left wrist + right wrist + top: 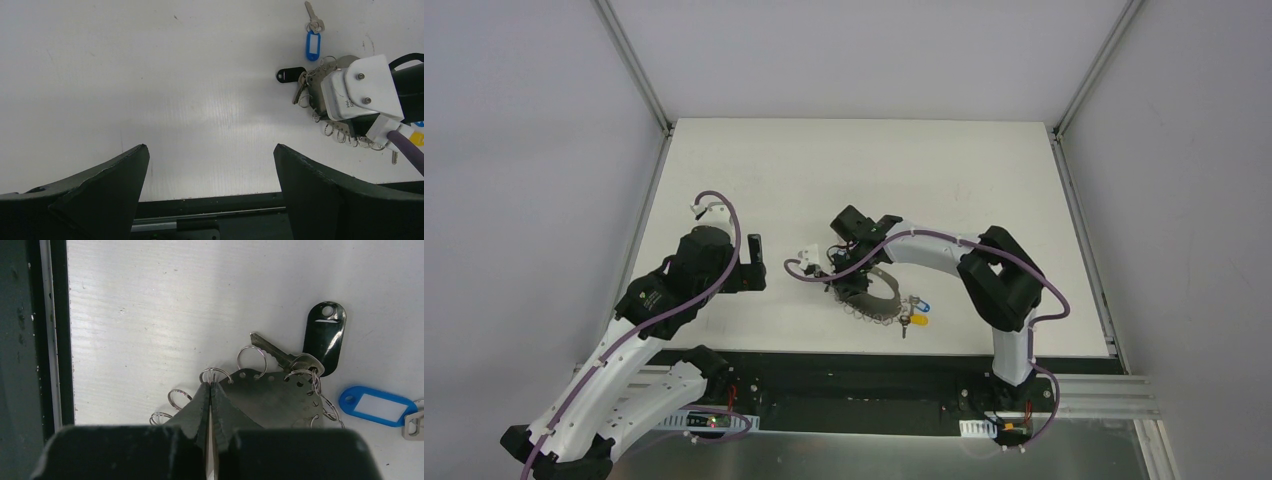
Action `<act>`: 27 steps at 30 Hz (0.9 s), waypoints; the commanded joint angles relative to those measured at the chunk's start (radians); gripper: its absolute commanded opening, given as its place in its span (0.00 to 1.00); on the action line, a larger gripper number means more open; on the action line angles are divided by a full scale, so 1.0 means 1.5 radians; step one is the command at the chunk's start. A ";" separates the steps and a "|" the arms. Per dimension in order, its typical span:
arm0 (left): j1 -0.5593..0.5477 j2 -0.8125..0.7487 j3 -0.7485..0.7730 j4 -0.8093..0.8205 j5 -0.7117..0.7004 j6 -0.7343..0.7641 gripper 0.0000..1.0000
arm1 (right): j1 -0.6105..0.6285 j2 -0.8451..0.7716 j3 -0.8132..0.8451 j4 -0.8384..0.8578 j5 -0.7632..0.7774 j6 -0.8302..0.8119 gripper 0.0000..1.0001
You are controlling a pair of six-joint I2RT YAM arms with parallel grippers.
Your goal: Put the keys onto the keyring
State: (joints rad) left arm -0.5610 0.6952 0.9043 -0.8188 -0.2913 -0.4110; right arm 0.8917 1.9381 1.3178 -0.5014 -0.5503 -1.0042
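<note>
The keyring [272, 395] shows as a flat dark grey plate with holes along its rim, some carrying a small silvery ring. My right gripper [211, 385] is shut, its tips pinching one small ring [216, 374] at the plate's rim. A key with a black tag [325, 335] hangs on the plate's far side. A blue-tagged key [377, 407] lies to the right. From above, the keyring [879, 305] sits under the right gripper [852, 283], with a blue head [921, 306] and a yellow head [916, 322] beside it. My left gripper [210, 147] stands open over bare table, nothing between its fingers.
The table's near edge, a black rail [210, 202], runs just below the left fingers. In the left wrist view the right wrist's white housing [360, 95] covers most of the keyring, and a blue-tagged key [312, 45] lies beyond it. Grey walls enclose the white table [854, 170].
</note>
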 commanded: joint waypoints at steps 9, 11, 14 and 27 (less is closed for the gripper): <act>0.010 -0.009 -0.005 0.012 0.011 0.006 0.96 | -0.006 -0.156 -0.084 0.154 -0.037 0.099 0.00; 0.010 -0.012 -0.004 0.013 0.017 0.007 0.97 | -0.007 -0.194 -0.111 0.182 -0.034 0.121 0.00; 0.010 -0.017 -0.005 0.016 0.033 0.010 0.97 | -0.008 -0.240 -0.140 0.207 -0.033 0.150 0.00; 0.009 -0.057 -0.021 0.093 0.184 0.030 0.96 | -0.016 -0.525 -0.307 0.358 -0.007 0.270 0.00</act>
State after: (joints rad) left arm -0.5606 0.6117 0.8833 -0.7521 -0.1181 -0.3878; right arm 0.8715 1.2846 0.8803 -0.1036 -0.5678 -0.6838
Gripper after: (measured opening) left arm 0.965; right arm 0.007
